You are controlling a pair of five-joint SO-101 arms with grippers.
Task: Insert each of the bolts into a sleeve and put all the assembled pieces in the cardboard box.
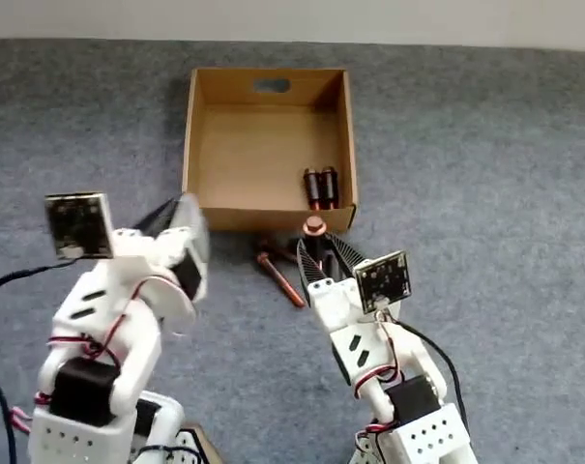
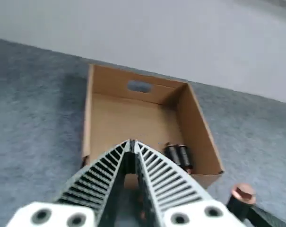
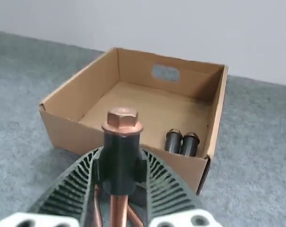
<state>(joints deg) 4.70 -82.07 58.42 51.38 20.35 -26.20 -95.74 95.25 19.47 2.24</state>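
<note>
Presently note sleeved bolt [image 3: 119, 163] clamped upright in right pincer [image 1: 318, 253] beside cardboard box [image 3: 72, 127] for drop-in; left pincer [image 2: 132, 144] closed, empty.

Left fingers [image 2: 157, 172], tips together, point at the cardboard box [image 2: 199, 127] holding two assembled pieces [image 2: 178, 155].

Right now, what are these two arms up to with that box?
The right arm's end effector grips a black sleeve with a copper bolt through it, upright just outside the front wall of the cardboard box. Two assembled pieces already lie in a corner of the box. A loose bolt lies on the carpet beside the box. The left end effector is shut, in front of the box.
</note>
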